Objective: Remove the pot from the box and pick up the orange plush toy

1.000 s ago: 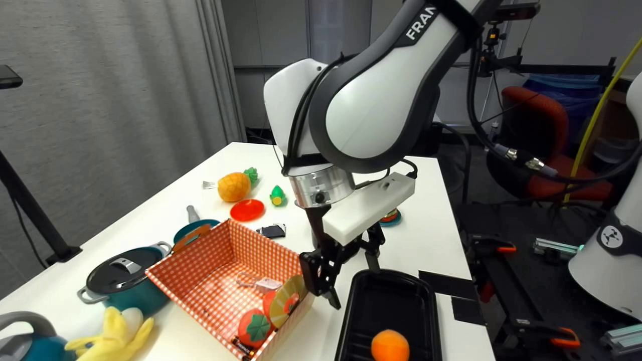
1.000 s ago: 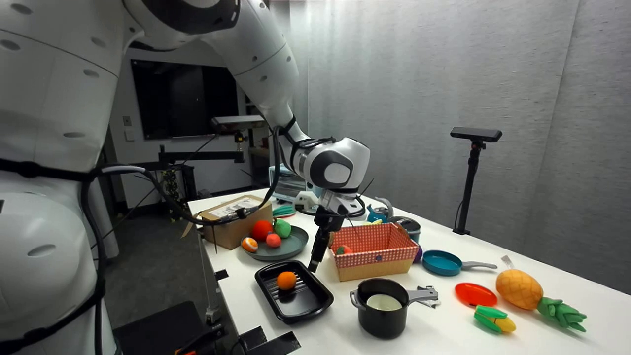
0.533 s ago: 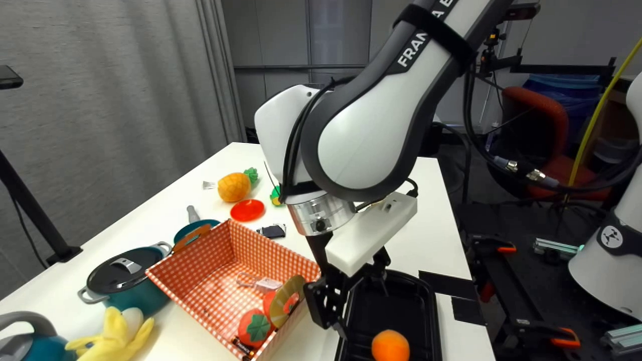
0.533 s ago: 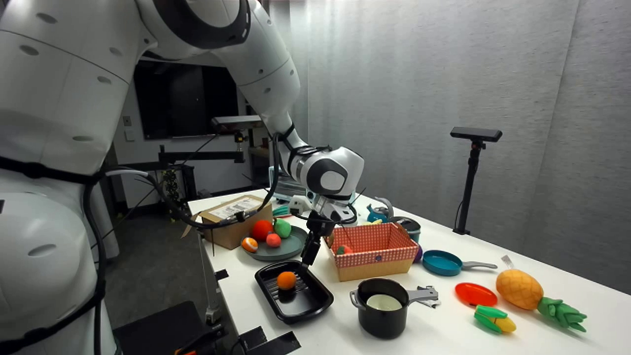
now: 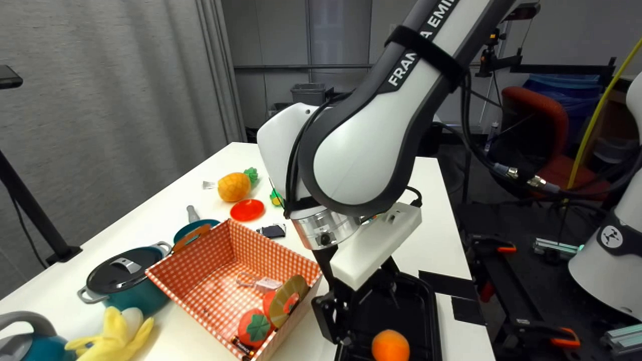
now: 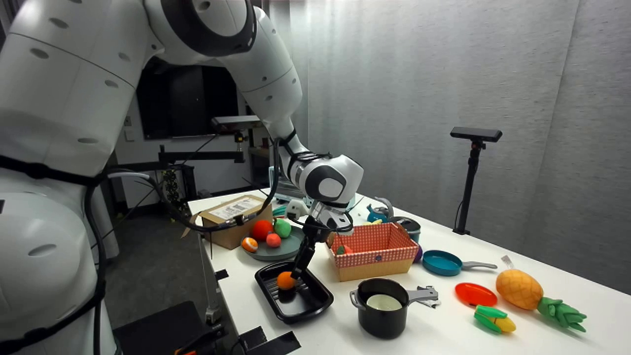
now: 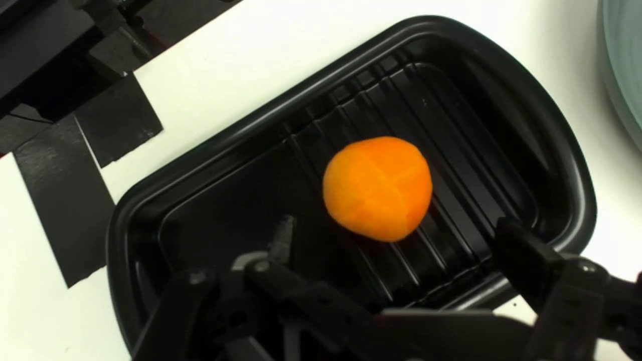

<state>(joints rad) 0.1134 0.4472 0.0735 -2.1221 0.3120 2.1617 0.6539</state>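
Observation:
The orange plush toy [image 7: 377, 189] lies in the black rectangular tray [image 7: 253, 116]; it also shows in both exterior views [image 5: 390, 345] [image 6: 285, 280]. My gripper [image 7: 396, 223] is open and empty. Its fingers stand apart above the tray, one on each side of the toy in the wrist view and not closed on it. In an exterior view the gripper [image 6: 297, 272] points down beside the toy. The pot [image 6: 382, 318], black with a pale inside and grey handle, stands on the table outside the box [image 6: 375, 269]. The red-checked box [image 5: 193, 296] holds plush food pieces.
A grey-green plate [image 6: 271, 255] with plush fruit and a cardboard box [image 6: 241, 219] stand beyond the tray. A lidded teal pot [image 5: 131, 288], teal pan [image 6: 440, 263], red plate [image 6: 474, 294], plush corn [image 6: 494, 319] and plush pineapple [image 6: 518, 290] lie on the table.
My gripper has moved down and away from the box's side to over the black tray, close to the orange toy. It stays open. The pot, box and toy have not moved.

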